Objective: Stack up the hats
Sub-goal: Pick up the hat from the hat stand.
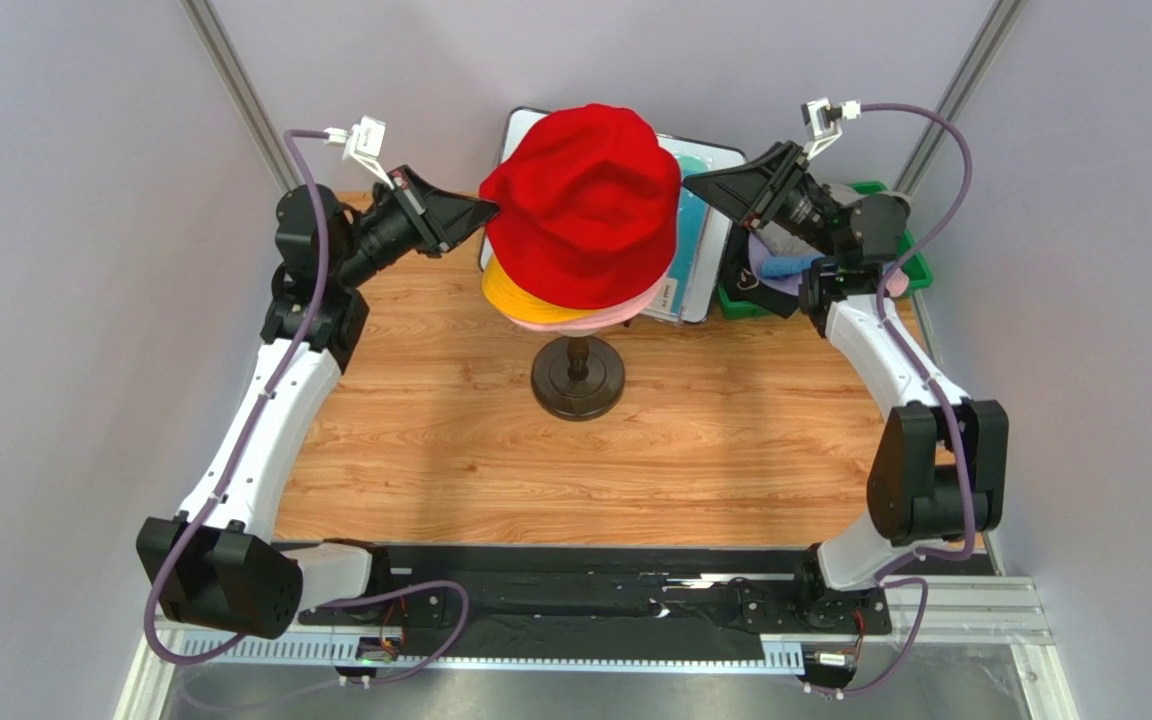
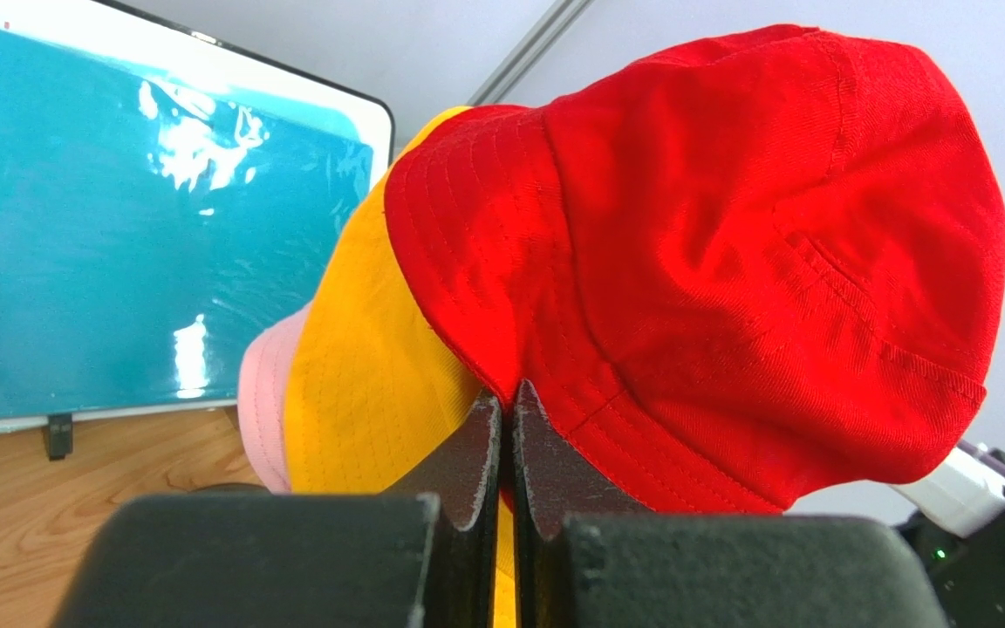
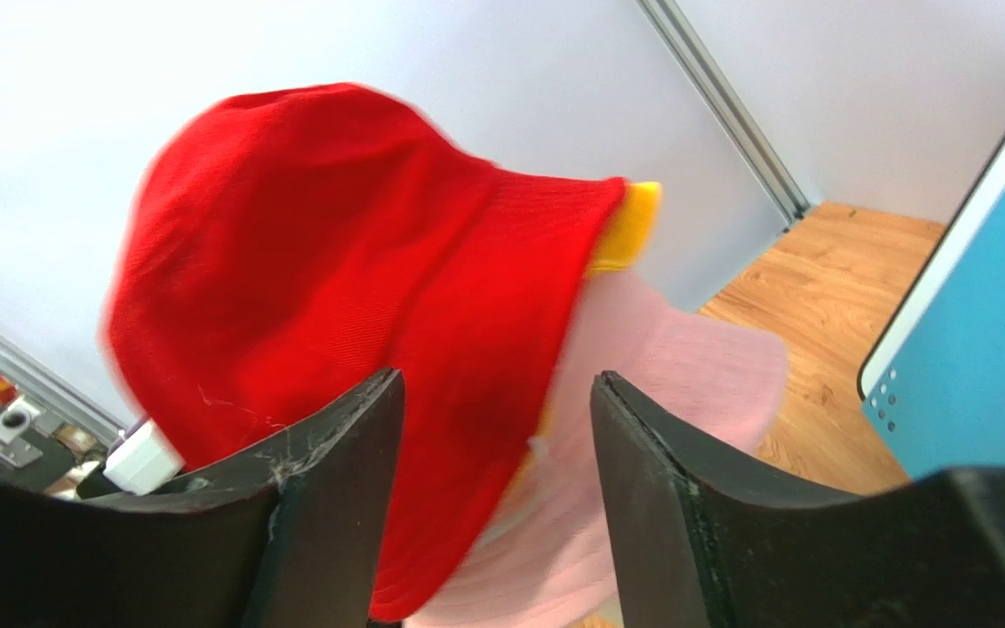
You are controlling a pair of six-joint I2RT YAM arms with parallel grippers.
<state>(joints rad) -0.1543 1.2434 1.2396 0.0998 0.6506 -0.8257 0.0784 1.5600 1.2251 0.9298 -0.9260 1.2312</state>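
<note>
Three hats sit stacked above the stand base (image 1: 579, 378): red hat (image 1: 590, 195) on top, then orange-yellow hat (image 1: 504, 293), then pink hat (image 1: 597, 317). The left gripper (image 2: 508, 406) is closed tight at the red brim and the right gripper (image 3: 495, 380) gapes around it. Any tug could drag the floppy red one off.

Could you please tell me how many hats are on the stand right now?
3: the red hat on top, the orange-yellow hat beneath it, the pink hat lowest. Others may be hidden underneath; blue cloth in the green bin may be another.
</note>
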